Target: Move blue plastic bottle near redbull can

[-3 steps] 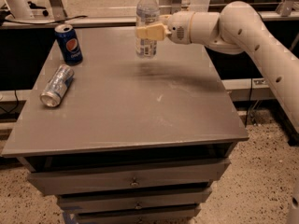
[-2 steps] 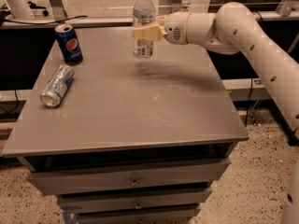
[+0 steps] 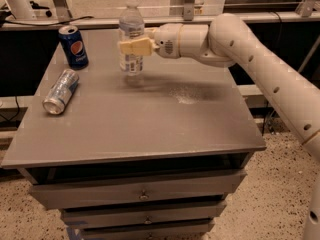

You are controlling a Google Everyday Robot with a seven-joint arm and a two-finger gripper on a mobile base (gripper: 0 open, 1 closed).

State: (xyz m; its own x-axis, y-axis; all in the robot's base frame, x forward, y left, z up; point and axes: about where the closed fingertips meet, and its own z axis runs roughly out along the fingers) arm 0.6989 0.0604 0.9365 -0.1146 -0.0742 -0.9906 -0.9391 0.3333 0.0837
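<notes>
The blue plastic bottle [image 3: 131, 34] is clear with a white cap and a pale label. It is upright, held a little above the grey table [image 3: 150, 119] at its back middle. My gripper [image 3: 131, 47] reaches in from the right and is shut on the bottle's middle. The redbull can [image 3: 61, 91], slim and silver with blue patches, lies on its side near the table's left edge, to the lower left of the bottle.
A dark blue Pepsi can [image 3: 73, 46] stands upright at the back left, behind the lying can. My white arm [image 3: 240, 49] spans the table's right back. Drawers sit under the tabletop. A rail runs behind the table.
My gripper has carried the bottle leftward across the back of the table, closer to the two cans. The cans have not moved.
</notes>
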